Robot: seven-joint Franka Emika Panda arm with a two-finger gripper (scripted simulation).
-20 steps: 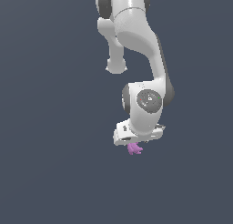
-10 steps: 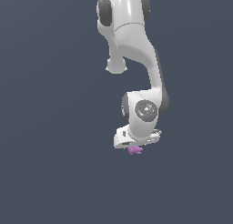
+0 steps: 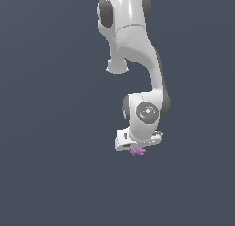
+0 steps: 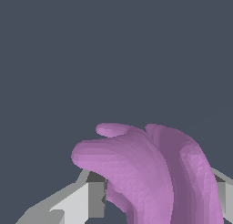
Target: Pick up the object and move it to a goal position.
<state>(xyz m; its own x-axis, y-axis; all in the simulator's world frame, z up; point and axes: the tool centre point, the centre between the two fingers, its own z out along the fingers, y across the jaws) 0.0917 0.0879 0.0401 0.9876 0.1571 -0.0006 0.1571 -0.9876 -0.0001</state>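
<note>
The object is a small purple-pink lump with stubby prongs, poking out just beneath the white hand of the arm. My gripper is shut on it, and the hand hides most of it in the exterior view. In the wrist view the object fills the space between the two fingers, its rounded prongs pointing away from the camera. A grey-white finger presses on one side and the other finger shows on the opposite side. My gripper holds it on the ground.
Only a flat, dark blue-grey surface surrounds the arm in both views. No other object, container or marker shows.
The arm's upper links have come down lower above the hand. The hand has stayed at about the same spot, and less of the held object shows beneath it.
</note>
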